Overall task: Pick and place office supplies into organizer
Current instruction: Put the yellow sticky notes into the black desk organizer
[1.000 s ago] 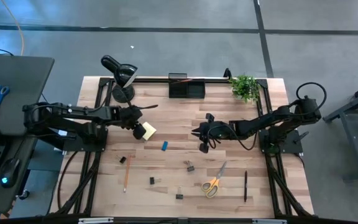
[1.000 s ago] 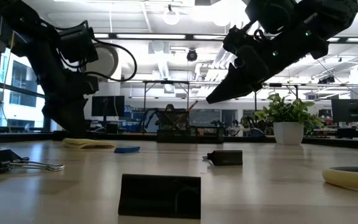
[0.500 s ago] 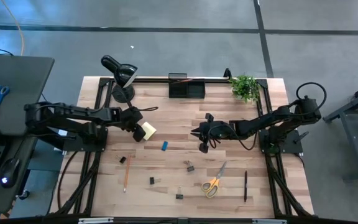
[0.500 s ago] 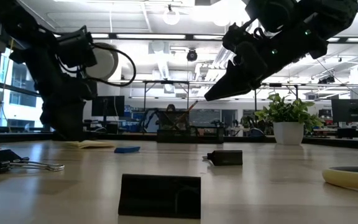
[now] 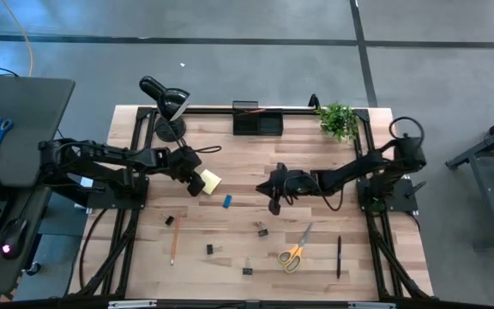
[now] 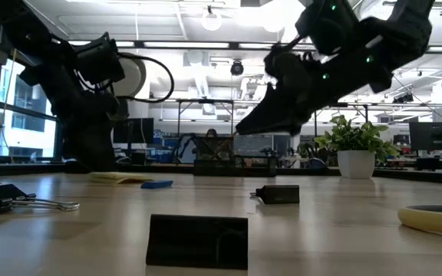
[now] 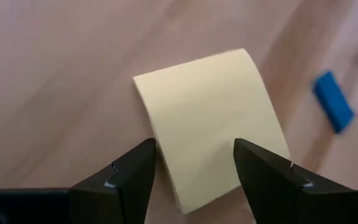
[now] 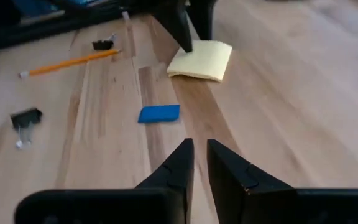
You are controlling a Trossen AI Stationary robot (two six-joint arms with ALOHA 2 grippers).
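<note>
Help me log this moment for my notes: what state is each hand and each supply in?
Left hand: open, straddling the sticky-note pad's edge.
Right hand: nearly shut, empty, above the table.
Sticky-note pad: flat on the table.
Blue eraser: flat, untouched.
Yellow-handled scissors: lying on the table, blades apparently closed.
Pencil: lying loose.
Organizer: upright at the far edge.
</note>
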